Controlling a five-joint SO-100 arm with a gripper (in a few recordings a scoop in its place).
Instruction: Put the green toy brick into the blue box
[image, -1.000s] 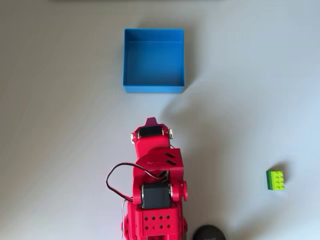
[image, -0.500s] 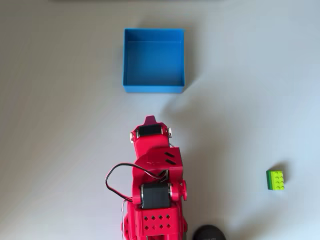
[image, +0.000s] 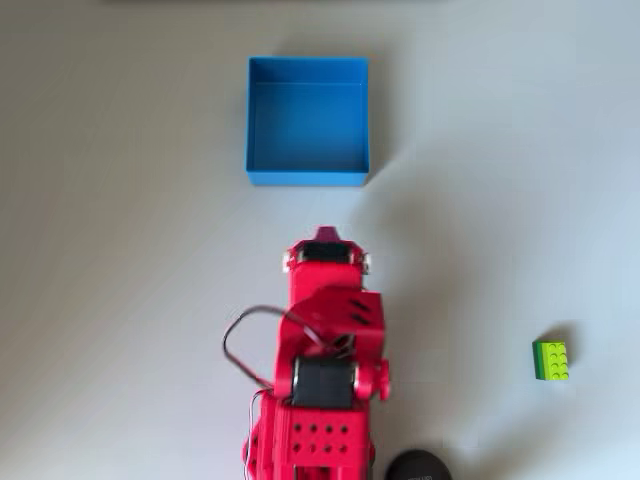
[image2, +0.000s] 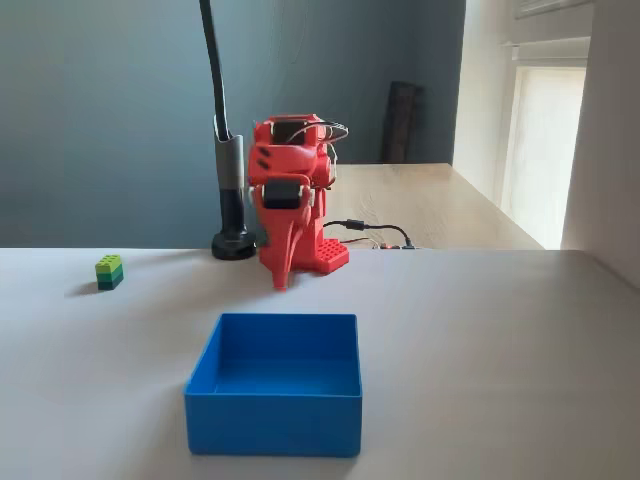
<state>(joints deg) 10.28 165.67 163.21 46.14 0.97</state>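
Folded arm hides its own gripper

In the overhead view the red plastic robot arm (image: 325, 360) is blurred, its base cut off by the bottom edge beside a black round stand foot (image: 418, 467); in both views the gripper's jaws are tucked out of sight.

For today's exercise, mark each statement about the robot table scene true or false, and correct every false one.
1. The blue box has nothing in it. True.
2. The green toy brick lies inside the box. False: it sits on the table, well apart from the box.
3. In the overhead view the brick is to the right of the red arm. True.
4. The gripper holds the brick. False: it points down near the arm's own base, far from the brick.
5. A black stand rises behind the arm in the fixed view. True.
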